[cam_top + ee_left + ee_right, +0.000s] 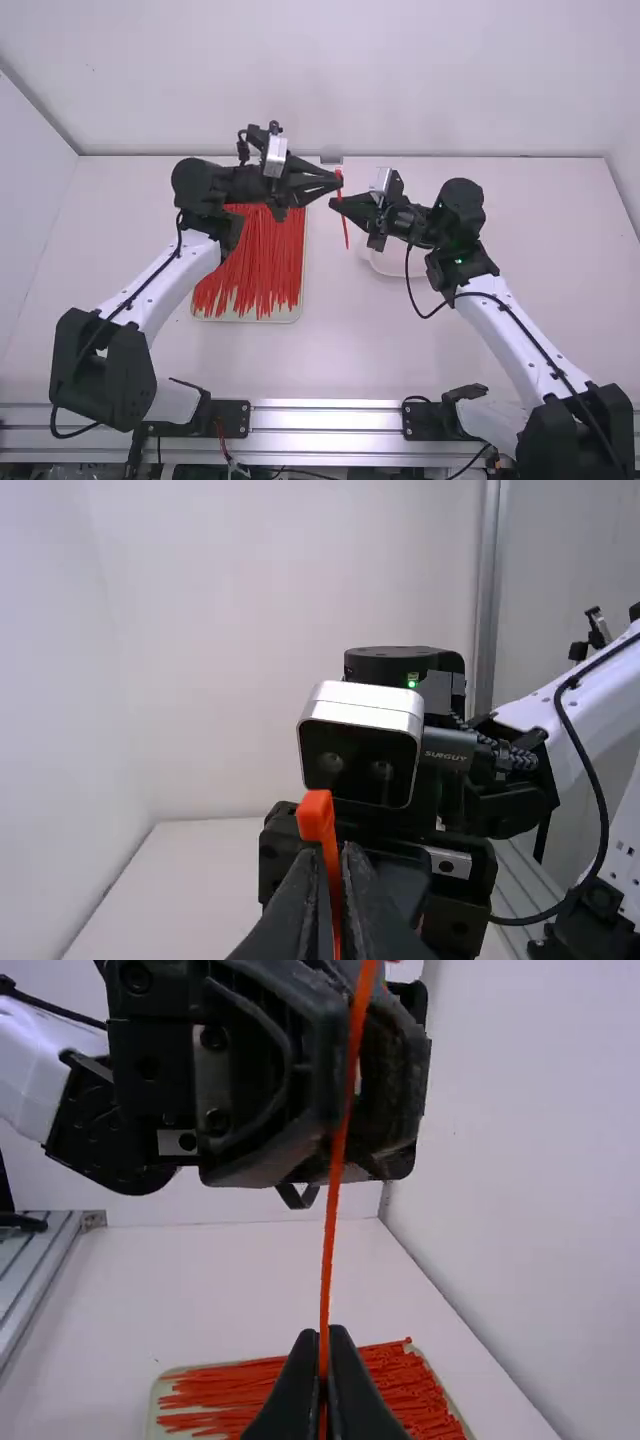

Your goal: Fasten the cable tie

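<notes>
- The left gripper has its jaws pressed together on an orange-red cable tie, pinched just under the tie's square head, which stands clear above the fingertips.
- The right gripper has its jaws closed on the same tie's strap, gripped farther along from the head.
- The tie is seen as a thin, flat, straight strap, drawn taut between the two grips and not yet looped.
- In the high view the tie is held above the table, toward 12 o'clock of its middle, with the head at the 12 o'clock end and the free tail pointing to about 6 o'clock.
- The tie is met by the left gripper from 9 o'clock and by the right gripper from 3 o'clock.
- A pale tray is seen at about 8 o'clock of the held tie, and a bundle of loose cable ties of the same colour is laid across it.
- A white rounded object, its kind not discernible, is seen under the right arm's wrist.
</notes>
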Tool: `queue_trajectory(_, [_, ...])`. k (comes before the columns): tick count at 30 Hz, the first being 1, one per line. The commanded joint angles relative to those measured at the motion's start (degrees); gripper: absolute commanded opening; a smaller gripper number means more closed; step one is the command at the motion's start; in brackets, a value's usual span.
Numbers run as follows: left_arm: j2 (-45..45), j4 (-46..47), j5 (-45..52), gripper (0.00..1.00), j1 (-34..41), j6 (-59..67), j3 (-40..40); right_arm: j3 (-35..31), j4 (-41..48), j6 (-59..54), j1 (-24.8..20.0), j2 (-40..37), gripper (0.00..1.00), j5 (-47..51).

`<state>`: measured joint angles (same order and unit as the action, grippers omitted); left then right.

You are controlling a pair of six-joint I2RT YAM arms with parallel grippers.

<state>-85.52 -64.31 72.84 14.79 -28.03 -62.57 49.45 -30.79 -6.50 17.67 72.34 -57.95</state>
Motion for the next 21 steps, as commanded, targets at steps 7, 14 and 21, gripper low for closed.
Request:
queue_trajectory(7, [0.33,-0.63,-0.04,0.02,-0.28,-1.09,-0.57,1.57,-0.17,0.07,-0.07,0.44,0.00,-0.76])
queue_trajectory(14, [0.33,-0.48,-0.37,0.02,0.15,-1.01,-0.57,1.57,-0.39,0.31,-0.07,0.44,0.00,-0.74])
queue_trajectory(21, [0.33,12.07,-1.55,0.02,-2.67,0.28,-5.46,1.57,-0.52,0.24,-0.24,0.42,0.99,-0.48])
